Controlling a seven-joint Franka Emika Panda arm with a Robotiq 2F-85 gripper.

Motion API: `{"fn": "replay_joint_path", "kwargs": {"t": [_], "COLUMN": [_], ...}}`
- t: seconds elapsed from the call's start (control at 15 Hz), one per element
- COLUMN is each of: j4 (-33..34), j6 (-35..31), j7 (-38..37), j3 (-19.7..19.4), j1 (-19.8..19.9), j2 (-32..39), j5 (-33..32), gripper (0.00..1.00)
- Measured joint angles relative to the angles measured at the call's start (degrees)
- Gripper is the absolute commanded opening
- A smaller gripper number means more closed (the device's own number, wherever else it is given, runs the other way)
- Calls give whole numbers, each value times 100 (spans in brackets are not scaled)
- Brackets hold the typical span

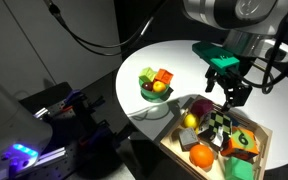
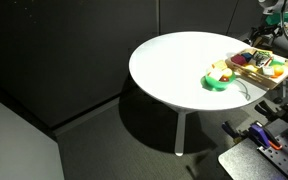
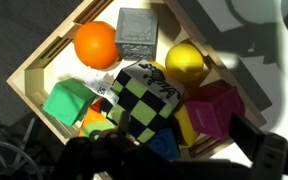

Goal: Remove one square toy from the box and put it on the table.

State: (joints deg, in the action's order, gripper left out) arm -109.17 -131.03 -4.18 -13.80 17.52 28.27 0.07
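1. In an exterior view, we see the gripper (image 1: 232, 95) at right of centre, its fingers spread and holding nothing, above the box (image 1: 172, 150). The square toy (image 1: 220, 125) lies inside among other toys.
2. In an exterior view, the box (image 2: 256, 74) sits at the right edge of the table (image 2: 179, 65), beside a green bowl (image 2: 219, 82).
3. In the wrist view, we find the square toy (image 3: 142, 100) mid-frame and tilted, between an orange (image 3: 96, 43), a yellow ball (image 3: 185, 62) and a pink cube (image 3: 216, 108).

Green bowl (image 1: 152, 96) sep.; orange (image 3: 96, 44) nxt to grey cube (image 3: 137, 32); yellow ball (image 3: 185, 62) by pink cube (image 3: 216, 108).
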Motion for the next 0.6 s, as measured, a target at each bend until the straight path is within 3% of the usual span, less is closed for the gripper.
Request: {"fn": "replay_joint_path", "kwargs": {"t": [0.6], "j4": [31], "j6": [-554], "j7": [1], "j3": [7], "j1": [282], "j2": [303], "j5": [627], "gripper": [100]}}
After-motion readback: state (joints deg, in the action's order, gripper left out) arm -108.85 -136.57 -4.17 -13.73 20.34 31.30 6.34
